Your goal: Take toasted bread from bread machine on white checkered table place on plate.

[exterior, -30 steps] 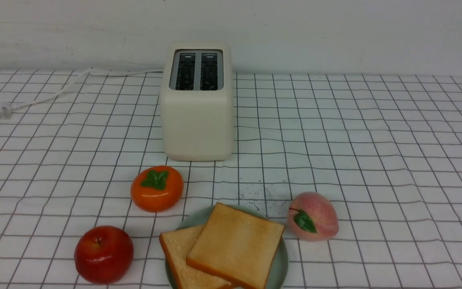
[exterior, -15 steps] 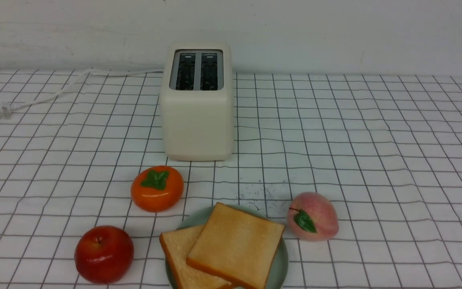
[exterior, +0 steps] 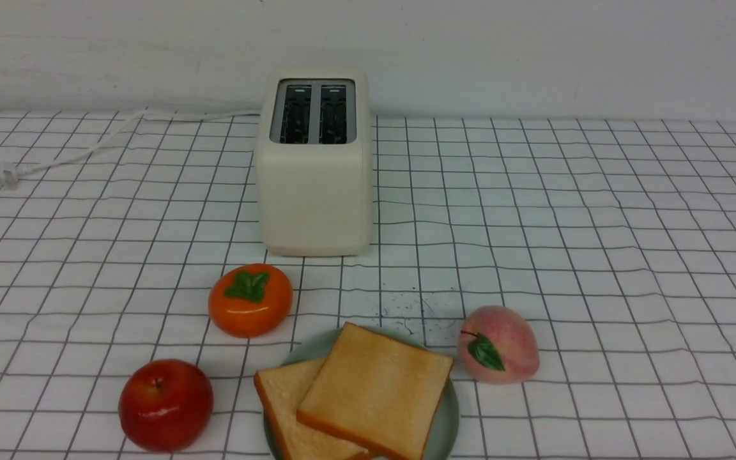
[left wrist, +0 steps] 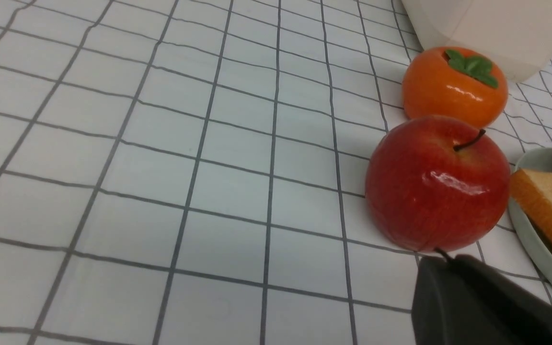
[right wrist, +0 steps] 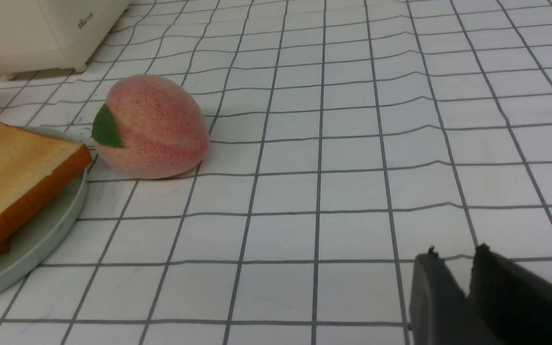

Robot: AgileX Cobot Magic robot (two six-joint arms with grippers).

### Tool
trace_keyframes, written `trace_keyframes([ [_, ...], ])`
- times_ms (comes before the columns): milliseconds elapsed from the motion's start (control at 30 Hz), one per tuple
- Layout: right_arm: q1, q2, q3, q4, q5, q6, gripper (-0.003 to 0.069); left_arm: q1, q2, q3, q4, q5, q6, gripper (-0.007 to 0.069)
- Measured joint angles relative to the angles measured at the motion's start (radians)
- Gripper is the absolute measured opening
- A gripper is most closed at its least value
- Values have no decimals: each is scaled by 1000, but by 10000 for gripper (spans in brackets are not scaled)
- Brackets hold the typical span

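Note:
The cream bread machine (exterior: pixel 314 166) stands at the back of the white checkered table (exterior: pixel 598 255), both dark slots showing no bread. Two slices of toasted bread lie on the mint plate (exterior: pixel 448 415) at the front edge; the upper slice (exterior: pixel 374 390) overlaps the lower one (exterior: pixel 282 399). Neither gripper shows in the front view. In the left wrist view my left gripper (left wrist: pixel 448 258) is shut and empty, its tips just short of a red apple (left wrist: pixel 436 182). My right gripper (right wrist: pixel 453 253) hangs over bare cloth, open by a narrow gap with nothing in it, well away from the plate (right wrist: pixel 41 230).
A red apple (exterior: pixel 165 402) and an orange persimmon (exterior: pixel 250 308) sit left of the plate, and a pink peach (exterior: pixel 498 344) lies close on its right. The toaster's white cord and plug (exterior: pixel 7 174) trail to the back left.

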Motion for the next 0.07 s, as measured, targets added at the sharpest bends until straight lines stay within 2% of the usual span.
trace_keyframes([
  [67, 0, 0, 0, 0, 0, 0, 126, 0, 0, 0, 0, 0, 0, -13],
])
